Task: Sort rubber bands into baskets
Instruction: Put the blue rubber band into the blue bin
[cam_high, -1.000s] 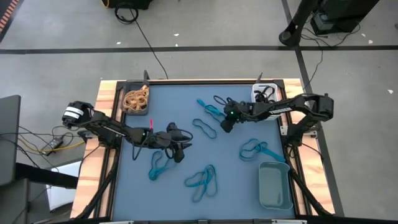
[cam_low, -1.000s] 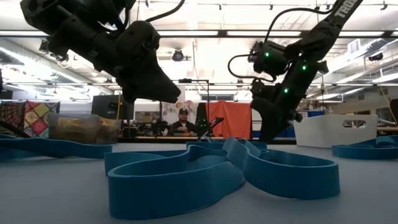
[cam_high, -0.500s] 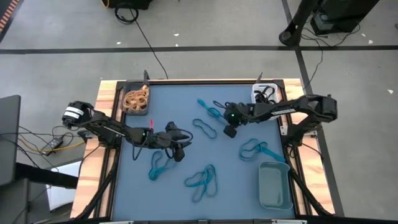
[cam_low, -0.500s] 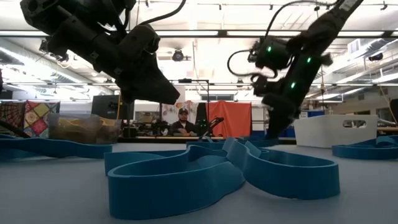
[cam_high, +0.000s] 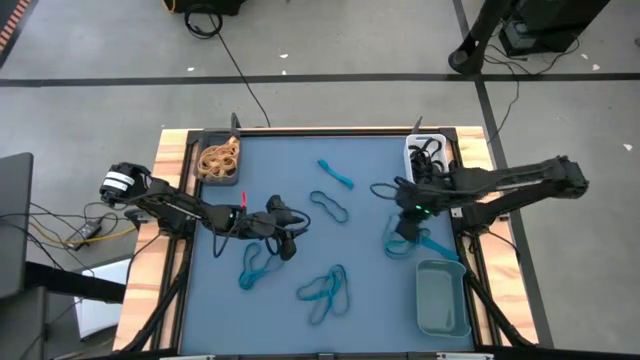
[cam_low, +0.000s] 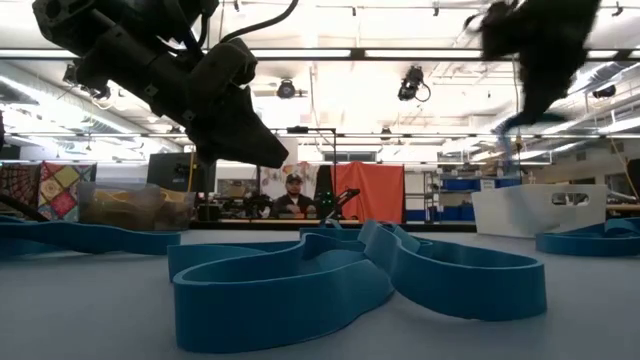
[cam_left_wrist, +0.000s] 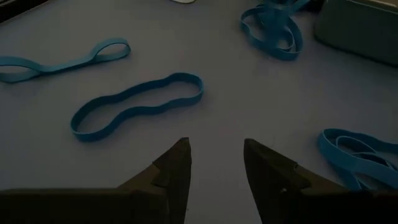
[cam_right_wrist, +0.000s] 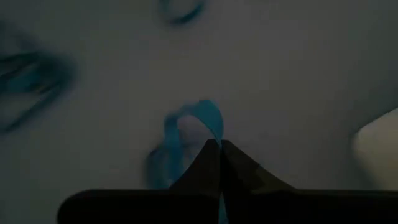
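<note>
High view first, going from the left: the dark basket (cam_high: 218, 160) at the counter's (cam_high: 290, 205) far left corner is holding the tan rubber bands (cam_high: 219, 157). The left tool (cam_high: 289, 240) is hanging where it was a second ago, near the middle, fingers narrowly parted and empty, with a blue band (cam_left_wrist: 138, 104) lying just ahead of it. The right tool (cam_high: 402, 226) is the one moving: it has swung from the counter's middle out toward the right side, fingers pressed together on a teal band (cam_right_wrist: 193, 127), over the teal pile (cam_high: 410, 240) beside the grey-teal basket (cam_high: 441, 297). I'd guess it's carrying that band there for dropping.
</note>
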